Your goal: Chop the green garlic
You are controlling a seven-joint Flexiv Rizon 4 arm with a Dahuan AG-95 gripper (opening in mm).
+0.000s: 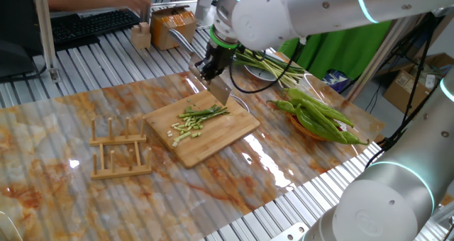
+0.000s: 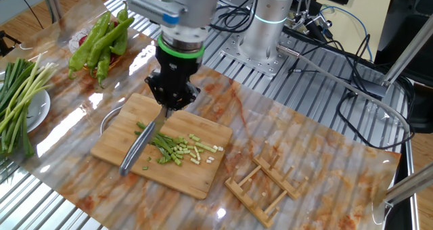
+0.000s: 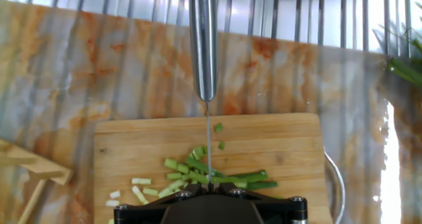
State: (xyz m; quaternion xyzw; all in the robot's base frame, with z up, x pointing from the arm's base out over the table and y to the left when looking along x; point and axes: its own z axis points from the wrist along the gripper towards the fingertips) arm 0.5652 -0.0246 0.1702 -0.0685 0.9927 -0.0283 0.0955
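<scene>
On the marbled desk (image 2: 325, 155), a wooden cutting board (image 2: 196, 176) carries the green garlic (image 2: 172, 149) near its centre, partly cut into short bits. The gripper (image 2: 172, 98), pressed together around a knife (image 2: 139, 149), holds the blade over the stalks.
</scene>
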